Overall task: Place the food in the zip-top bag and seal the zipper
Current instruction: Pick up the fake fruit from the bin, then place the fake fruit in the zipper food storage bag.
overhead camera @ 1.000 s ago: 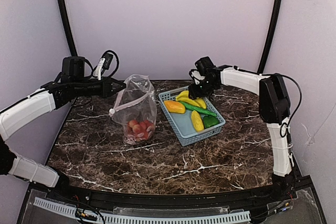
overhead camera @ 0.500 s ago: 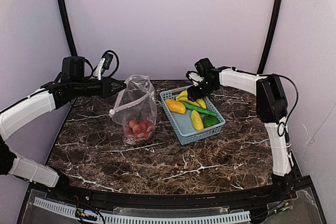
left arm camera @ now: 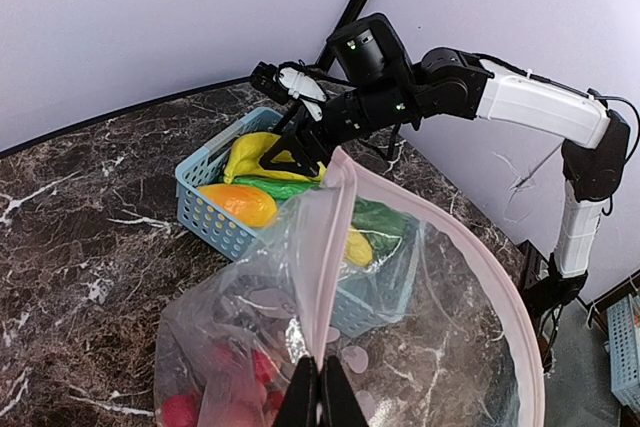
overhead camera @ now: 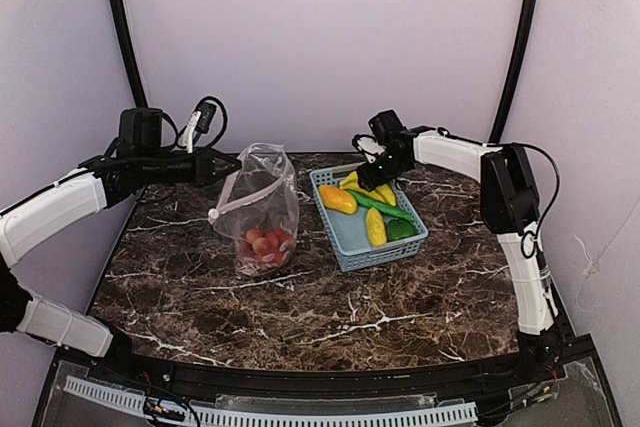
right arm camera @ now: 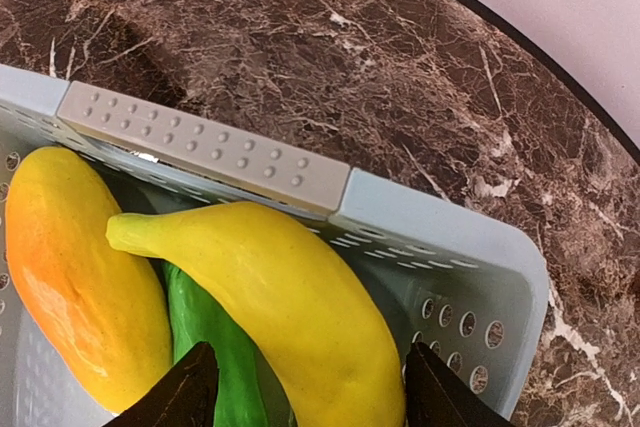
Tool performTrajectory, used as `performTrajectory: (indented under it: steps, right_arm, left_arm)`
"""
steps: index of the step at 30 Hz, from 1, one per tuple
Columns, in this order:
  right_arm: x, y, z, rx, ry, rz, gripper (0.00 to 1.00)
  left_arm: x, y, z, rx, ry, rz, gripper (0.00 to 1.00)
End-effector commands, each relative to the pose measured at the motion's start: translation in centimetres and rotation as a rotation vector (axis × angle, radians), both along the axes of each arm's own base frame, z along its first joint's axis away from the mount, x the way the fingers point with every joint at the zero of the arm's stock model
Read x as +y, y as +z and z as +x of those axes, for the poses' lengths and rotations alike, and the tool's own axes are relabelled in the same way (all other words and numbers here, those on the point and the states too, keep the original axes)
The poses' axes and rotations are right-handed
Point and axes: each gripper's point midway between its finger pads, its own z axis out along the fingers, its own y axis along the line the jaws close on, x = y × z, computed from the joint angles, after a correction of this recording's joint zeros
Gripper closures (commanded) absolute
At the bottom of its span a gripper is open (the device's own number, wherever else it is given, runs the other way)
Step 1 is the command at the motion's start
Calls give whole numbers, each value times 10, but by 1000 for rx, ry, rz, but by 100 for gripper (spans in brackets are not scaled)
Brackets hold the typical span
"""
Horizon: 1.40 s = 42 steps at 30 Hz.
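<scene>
The right pincer [right arm camera: 312, 397], spread wide, has slid over the yellow toy banana [right arm camera: 270, 287], so a grab looks next; the left pincer [left arm camera: 321, 395] pinches the clear floppy bag [overhead camera: 262, 209] by its rim.

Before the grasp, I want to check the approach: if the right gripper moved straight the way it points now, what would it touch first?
Most likely the yellow banana in the basket: it lies directly ahead of the right gripper, between its open jaws. Depth is unclear.
</scene>
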Motion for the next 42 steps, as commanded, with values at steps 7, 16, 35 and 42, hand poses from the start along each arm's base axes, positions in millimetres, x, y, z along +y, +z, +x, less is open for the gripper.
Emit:
performTrajectory:
  steps: [7,16,35,42]
  right_arm:
    - [0,-1,-5,21,44,2,68]
    - [-13,19,-6,-36,-39,-11,76]
    - [-22,194,-62,-310,-116,197,76]
    - [26,247,-134,-369,-43,384,77]
  left_arm:
    - [4,-1,1,2,1,-14,99]
    - [6,0,3,10,2,-29,99]
    - [10,23,-2,-37,-27,-94,99]
    - [7,43,-8,-52,-46,-151,99]
